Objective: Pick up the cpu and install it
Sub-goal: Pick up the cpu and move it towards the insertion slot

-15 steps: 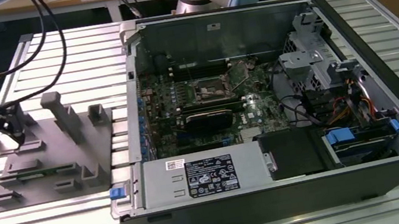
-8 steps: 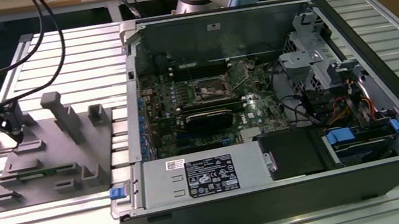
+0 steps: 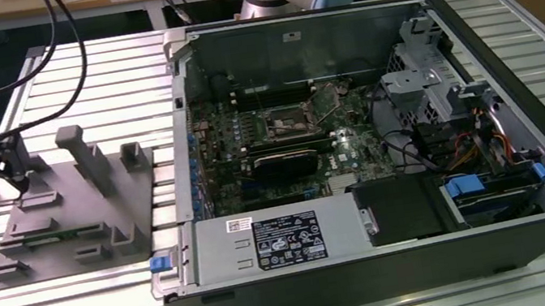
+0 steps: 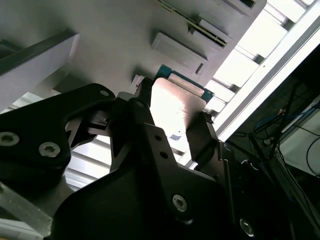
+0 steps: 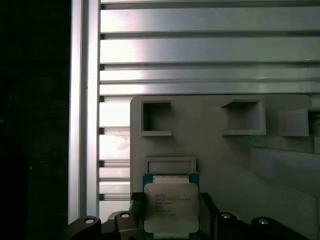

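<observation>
Pick-up stage at the grey tray [image 3: 76, 225]. The gripper [image 5: 171, 216] is pinching the cpu [image 5: 171, 202] by two opposite edges, one dark finger [image 5: 136, 212] on each side. This leaves the pale metal lid and the green rim exposed to both wrist views. An edge grip of this kind probably serves to keep the pads off the contact face. The chip is held flat, which suits lowering it square into a seat.

In the first wrist view the cpu lies over the tray's edge, just beside a shallow square recess [image 5: 170, 165] that stands empty and is likely its seat. In the exterior view the gripper [image 3: 7, 174] hangs over the tray's far corner, on the side away from the open computer case [image 3: 381, 144]. The socket frame [image 3: 284, 124] sits well apart from the tray, inside that case.

Writing: several lines of small dark print cross the lid — not transcribed here. A white-and-black label [image 3: 286, 237] lies on the case's near cover.
</observation>
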Controlling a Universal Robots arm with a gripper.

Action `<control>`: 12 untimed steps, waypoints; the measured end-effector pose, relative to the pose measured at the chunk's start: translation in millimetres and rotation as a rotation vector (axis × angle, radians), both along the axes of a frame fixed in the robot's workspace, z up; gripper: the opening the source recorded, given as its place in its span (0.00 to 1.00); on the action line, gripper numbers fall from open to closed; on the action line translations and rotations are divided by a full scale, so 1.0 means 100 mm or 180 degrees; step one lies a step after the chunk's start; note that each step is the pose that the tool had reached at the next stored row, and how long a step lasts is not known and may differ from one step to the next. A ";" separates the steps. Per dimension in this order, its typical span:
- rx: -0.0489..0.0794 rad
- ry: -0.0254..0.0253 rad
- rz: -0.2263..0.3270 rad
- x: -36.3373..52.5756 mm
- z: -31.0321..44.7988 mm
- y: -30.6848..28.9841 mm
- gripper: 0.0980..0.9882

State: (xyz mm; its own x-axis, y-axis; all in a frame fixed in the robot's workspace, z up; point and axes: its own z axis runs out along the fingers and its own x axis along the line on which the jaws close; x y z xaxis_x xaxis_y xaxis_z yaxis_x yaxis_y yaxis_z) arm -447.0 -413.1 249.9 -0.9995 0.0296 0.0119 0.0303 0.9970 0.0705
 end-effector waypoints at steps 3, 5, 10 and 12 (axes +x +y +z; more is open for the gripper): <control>0.0000 0.0000 0.0000 0.000 0.019 0.000 0.49; 0.0000 0.0000 0.0000 0.000 0.032 0.000 0.49; 0.0000 0.0000 0.0000 0.000 0.062 0.000 0.49; 0.0000 0.0000 0.0000 0.000 0.078 0.000 0.49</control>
State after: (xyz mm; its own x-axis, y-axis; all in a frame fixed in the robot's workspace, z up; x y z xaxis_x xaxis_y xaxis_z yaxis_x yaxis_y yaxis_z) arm -447.0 -413.1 257.8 -0.9995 0.0296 0.0119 0.0304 0.9971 0.0705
